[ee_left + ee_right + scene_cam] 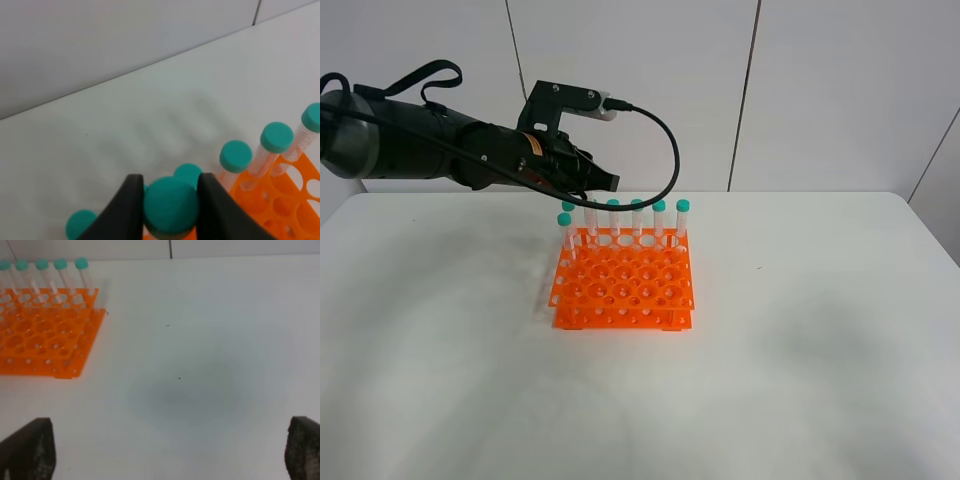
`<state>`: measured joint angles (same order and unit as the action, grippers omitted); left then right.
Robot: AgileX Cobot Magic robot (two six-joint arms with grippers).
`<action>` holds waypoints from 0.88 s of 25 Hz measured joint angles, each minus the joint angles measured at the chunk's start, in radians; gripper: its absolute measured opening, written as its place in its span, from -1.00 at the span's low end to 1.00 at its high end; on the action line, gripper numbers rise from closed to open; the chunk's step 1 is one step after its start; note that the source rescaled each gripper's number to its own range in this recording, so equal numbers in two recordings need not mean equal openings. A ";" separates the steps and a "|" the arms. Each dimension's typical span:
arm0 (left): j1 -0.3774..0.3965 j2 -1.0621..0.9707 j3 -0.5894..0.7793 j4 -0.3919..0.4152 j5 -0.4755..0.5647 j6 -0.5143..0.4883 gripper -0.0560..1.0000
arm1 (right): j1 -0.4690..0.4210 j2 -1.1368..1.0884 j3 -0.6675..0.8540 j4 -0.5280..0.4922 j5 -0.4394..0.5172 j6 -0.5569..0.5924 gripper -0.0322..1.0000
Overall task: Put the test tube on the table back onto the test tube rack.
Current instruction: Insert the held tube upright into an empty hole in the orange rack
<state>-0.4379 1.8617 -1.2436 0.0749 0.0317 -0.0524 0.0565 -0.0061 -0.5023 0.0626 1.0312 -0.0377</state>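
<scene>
Left arm (430, 150) reaching over the rear left corner of the bright orange plastic two-tier rack (620, 290), which stands on the plain white matte desk (800, 360). The black left jaws are closed on the teal-green screw cap of the slim clear test tube (171, 206). They grip it from either side at the top, presumably so that the tube hangs upright and its pointed end can be steered into a hole. The tube is therefore at the rack's back row, just beside the other teal-capped tubes (636, 212) standing there (its tip is hidden, so whether the tip has entered a hole cannot be told). The rounded cap shows, and the clear body below the jaws. The right jaws stand wide apart over the desk, well apart from the rack, holding nothing.
</scene>
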 joint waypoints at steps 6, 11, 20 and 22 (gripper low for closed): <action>-0.012 0.000 0.002 -0.004 -0.002 0.000 -0.89 | 0.000 0.000 0.001 0.000 0.000 0.000 1.00; -0.018 0.000 0.055 -0.005 -0.046 0.004 -0.89 | 0.000 0.000 0.001 0.000 0.000 0.000 1.00; -0.018 0.012 0.061 -0.005 -0.086 0.037 -0.89 | 0.000 0.000 0.001 0.000 0.000 0.000 1.00; -0.017 0.027 0.061 -0.005 -0.086 0.043 -0.89 | 0.000 0.000 0.001 0.000 0.000 0.000 1.00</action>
<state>-0.4547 1.8885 -1.1826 0.0703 -0.0547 -0.0093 0.0565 -0.0061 -0.5012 0.0626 1.0312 -0.0377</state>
